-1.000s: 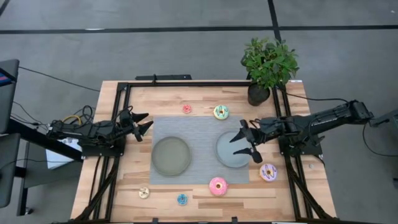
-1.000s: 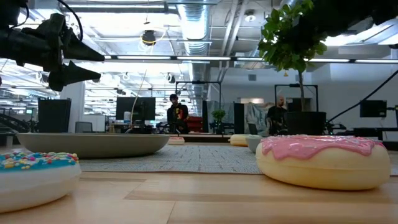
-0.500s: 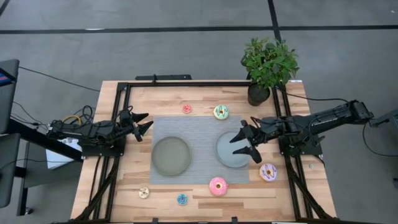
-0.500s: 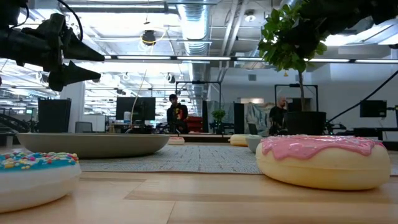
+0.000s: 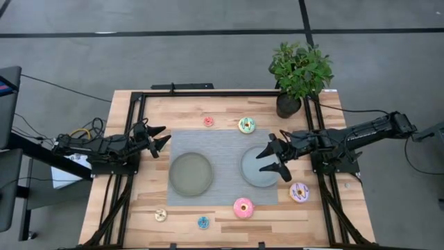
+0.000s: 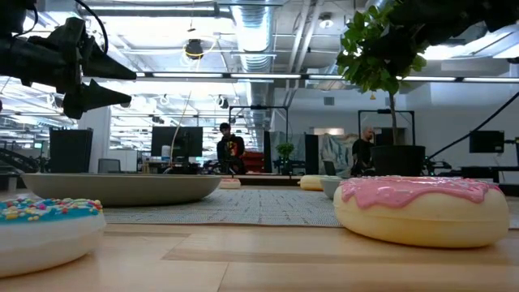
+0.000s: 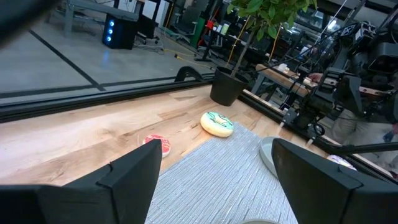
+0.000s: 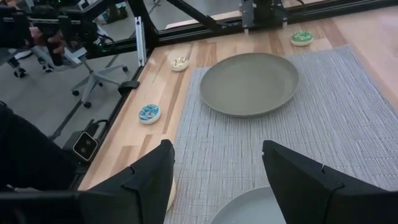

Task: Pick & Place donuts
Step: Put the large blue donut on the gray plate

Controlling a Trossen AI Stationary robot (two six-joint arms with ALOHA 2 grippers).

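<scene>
My left gripper (image 5: 165, 135) is open and hovers at the grey mat's left edge, holding nothing. My right gripper (image 5: 261, 162) is open above the right plate (image 5: 258, 178). The red tiny donut (image 5: 208, 121) and the green-white sprinkled donut (image 5: 246, 125) lie on the wood beyond the mat. The white-purple donut (image 5: 299, 192), pink donut (image 5: 243, 207), blue tiny donut (image 5: 202, 222) and cream tiny donut (image 5: 160, 215) lie flat on the near strip of the table. The green tiny donut (image 8: 303, 37) shows only in the right wrist view, beyond the left plate (image 5: 191, 173).
A grey woven mat (image 5: 222, 142) carries both grey-green plates, which hold nothing. A potted plant (image 5: 300, 73) stands at the table's far right corner. Black frame rails (image 5: 132, 111) run along the left, right and far edges. People stand far off in the room (image 6: 231, 150).
</scene>
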